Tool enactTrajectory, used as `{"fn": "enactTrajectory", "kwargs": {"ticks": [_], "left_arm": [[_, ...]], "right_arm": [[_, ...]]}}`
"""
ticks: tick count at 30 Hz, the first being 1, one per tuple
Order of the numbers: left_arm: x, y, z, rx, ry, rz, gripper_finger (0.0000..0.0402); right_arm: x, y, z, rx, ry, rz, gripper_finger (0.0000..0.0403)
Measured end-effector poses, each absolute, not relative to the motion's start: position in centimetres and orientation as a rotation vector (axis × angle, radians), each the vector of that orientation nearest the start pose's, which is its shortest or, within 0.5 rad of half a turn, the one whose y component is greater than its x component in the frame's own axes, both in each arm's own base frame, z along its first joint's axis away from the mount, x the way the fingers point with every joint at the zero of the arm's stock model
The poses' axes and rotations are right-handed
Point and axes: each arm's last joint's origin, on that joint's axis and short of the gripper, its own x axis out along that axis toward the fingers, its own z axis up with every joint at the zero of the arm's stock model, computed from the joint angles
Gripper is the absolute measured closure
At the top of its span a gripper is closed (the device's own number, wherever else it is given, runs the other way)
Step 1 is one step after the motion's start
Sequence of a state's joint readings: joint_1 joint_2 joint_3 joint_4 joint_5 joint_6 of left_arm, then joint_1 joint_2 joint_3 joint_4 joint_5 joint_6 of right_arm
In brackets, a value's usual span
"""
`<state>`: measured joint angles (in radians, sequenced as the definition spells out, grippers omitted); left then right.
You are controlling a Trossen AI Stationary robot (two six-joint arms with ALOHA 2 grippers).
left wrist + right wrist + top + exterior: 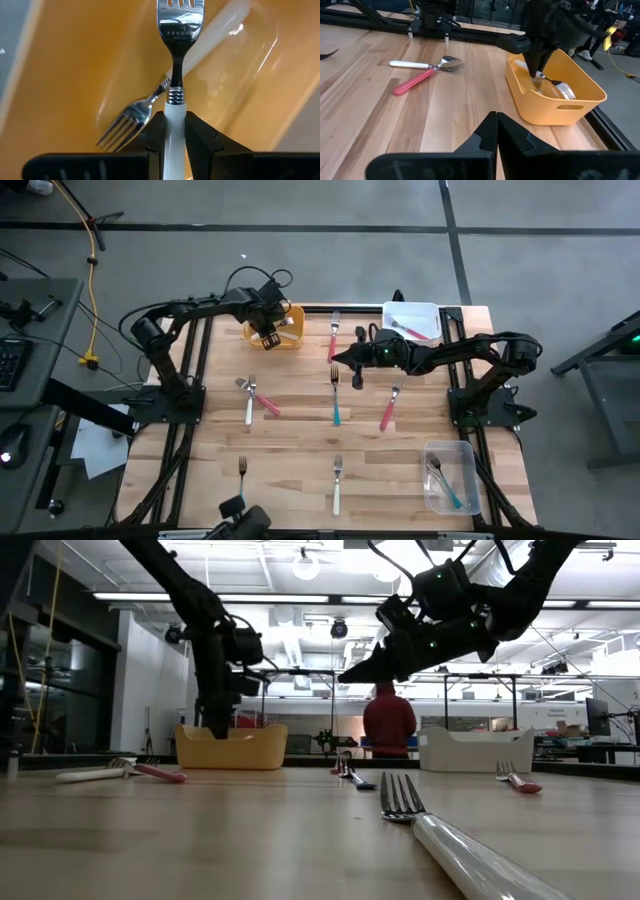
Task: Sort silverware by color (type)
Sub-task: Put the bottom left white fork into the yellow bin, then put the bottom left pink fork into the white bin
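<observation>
My left gripper [270, 330] is over the yellow bin [272, 328] at the table's far edge, shut on a white-handled fork [175, 60]. A second white-handled fork [150, 107] lies on the bin's floor. My right gripper [338, 359] hovers shut and empty above the middle of the table, high in the low view [350, 675]. On the wood lie a red fork [333, 337], a crossed white and red pair [255, 396], a teal fork [336, 398], another red fork [388, 410] and a white fork [338, 488]. My left gripper pinches the white handle [175, 107] just behind the metal neck, between its two fingers. The fingers come from above, pointing down, and lie across the fork. The fork is held roughly level over the yellow bin.
A white bin [412, 320] with a red-handled fork stands at the far right corner. A clear bin [448, 475] with a teal fork sits near the right front. A person in red [388, 722] stands in the room beyond the table. Bare wood lies between the scattered forks.
</observation>
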<state>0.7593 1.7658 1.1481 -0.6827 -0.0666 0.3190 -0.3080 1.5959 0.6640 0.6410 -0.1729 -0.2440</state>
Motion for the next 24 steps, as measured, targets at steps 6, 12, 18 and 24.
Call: {"fn": "enactTrajectory", "kwargs": {"ticks": [6,12,18,24], "left_arm": [[24.1,23.1,16.5,-0.204,1.369,0.475,0.0357],[24.2,23.2,16.2,-0.214,1.371,0.477,0.0342],[24.4,23.6,16.8,-0.193,1.366,0.540,0.0322],[25.1,24.0,18.2,-0.174,1.347,0.560,0.0292]], "right_arm": [[30.0,-9.0,17.9,-0.169,0.300,-0.100,0.0403],[30.0,-9.0,17.8,-0.162,0.306,-0.100,0.0403],[30.0,-9.0,17.8,-0.162,0.306,-0.103,0.0403],[30.0,-9.0,17.8,-0.163,0.306,-0.102,0.0403]]}}
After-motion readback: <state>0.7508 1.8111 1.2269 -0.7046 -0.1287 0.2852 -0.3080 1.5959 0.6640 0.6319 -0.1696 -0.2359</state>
